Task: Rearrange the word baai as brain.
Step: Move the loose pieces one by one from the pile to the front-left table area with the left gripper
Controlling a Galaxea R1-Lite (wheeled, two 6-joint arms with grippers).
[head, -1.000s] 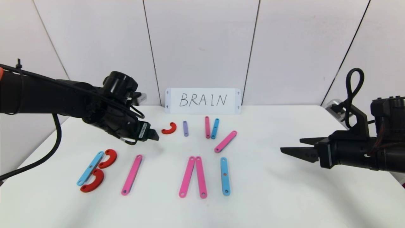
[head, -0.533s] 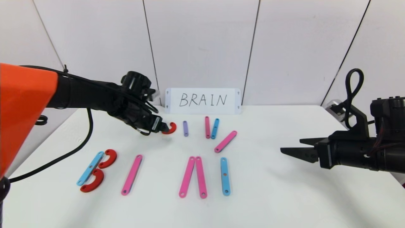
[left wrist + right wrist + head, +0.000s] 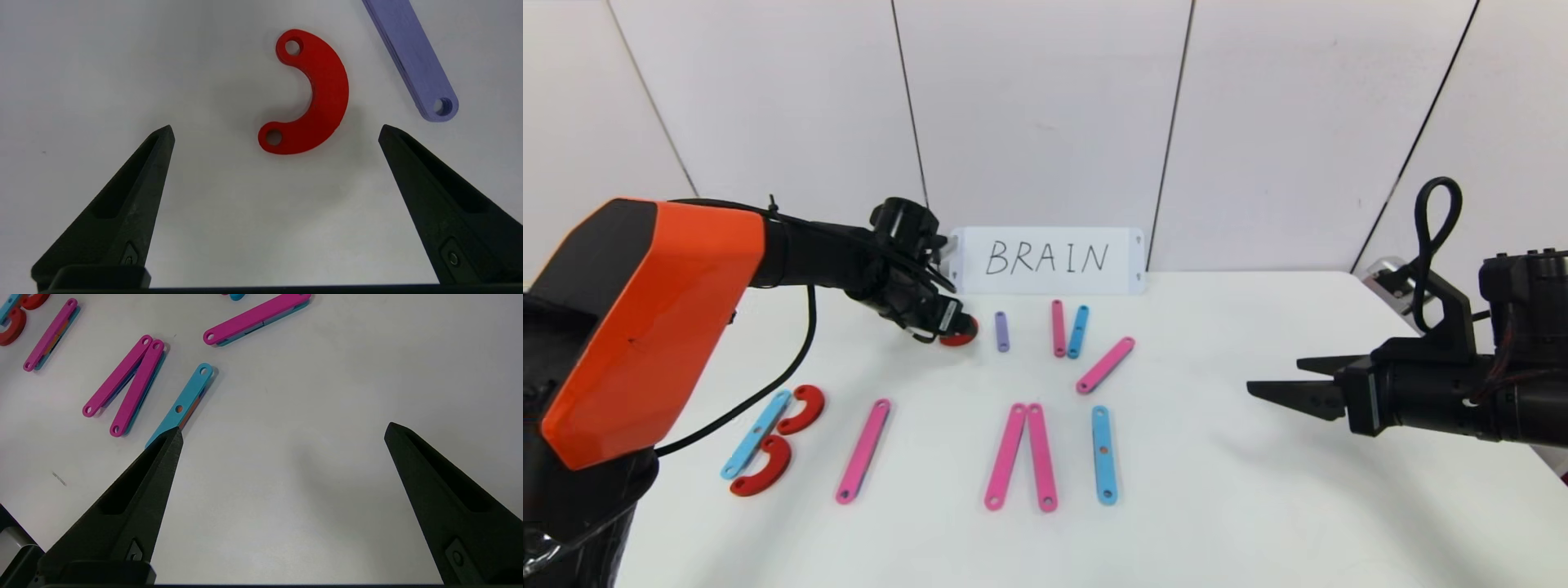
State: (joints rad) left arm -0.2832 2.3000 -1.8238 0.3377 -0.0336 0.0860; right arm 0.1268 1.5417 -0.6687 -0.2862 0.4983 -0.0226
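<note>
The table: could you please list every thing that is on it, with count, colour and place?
Red curves: 3; two beside the blue bar front left forming B, one at the back under the left gripper.
Pink bars: 5; one front left, two front centre, two behind.
Blue bars: 3; B's, front centre, back.
Purple bar: 1, back.
White card: 1, BRAIN, against the wall.
Left gripper: open, above the curve.
Right gripper: open, at right.

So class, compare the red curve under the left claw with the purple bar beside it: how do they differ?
The red curve is C-shaped; the purple bar is straight. The red curve lies between the open left claw's tips; the purple bar lies outside them. Both lie flat on the white table with small end holes.
</note>
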